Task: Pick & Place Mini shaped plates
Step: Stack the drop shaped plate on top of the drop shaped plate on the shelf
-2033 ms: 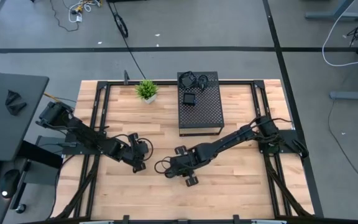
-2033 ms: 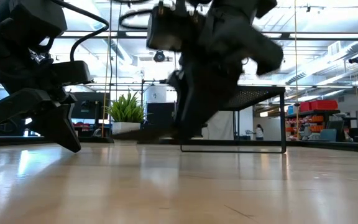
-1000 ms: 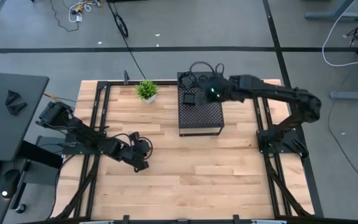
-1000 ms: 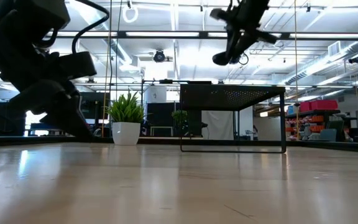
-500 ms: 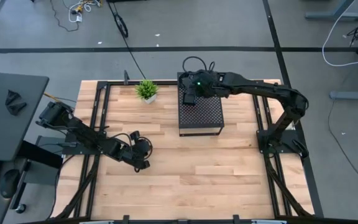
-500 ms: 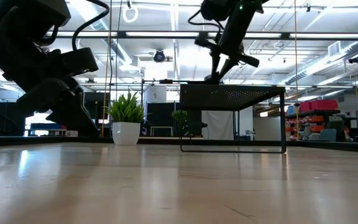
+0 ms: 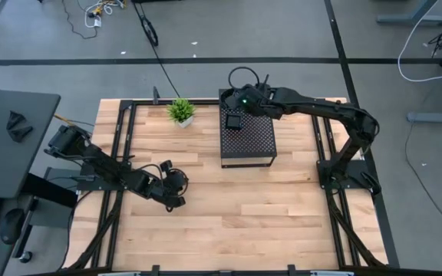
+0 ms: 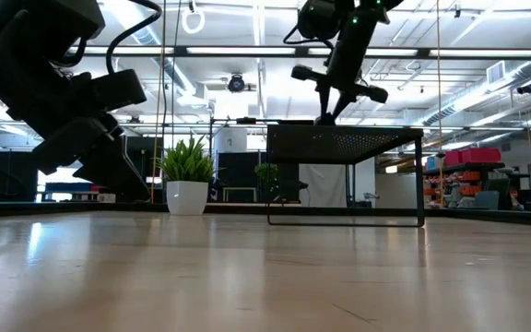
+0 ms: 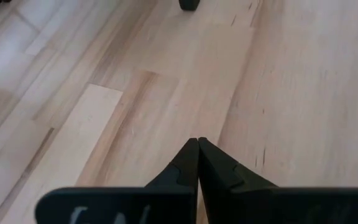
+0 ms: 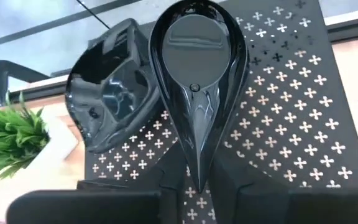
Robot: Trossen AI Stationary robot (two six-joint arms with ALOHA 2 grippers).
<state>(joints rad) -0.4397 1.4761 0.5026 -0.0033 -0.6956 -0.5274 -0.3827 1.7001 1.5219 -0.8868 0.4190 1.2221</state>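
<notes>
Overhanging perforated box edge: fingers-held teardrop plate.

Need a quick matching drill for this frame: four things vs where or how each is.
Things:
1. teardrop plate
2. left gripper
3. potted plant
4. square plate

States:
A. jaws shut, empty, low over bare wood
B. lying on the perforated box
C. on the table beside the box's far left corner
D. held by the right gripper above the box

Pairs: 1-D, 2-A, 3-C, 4-B
</notes>
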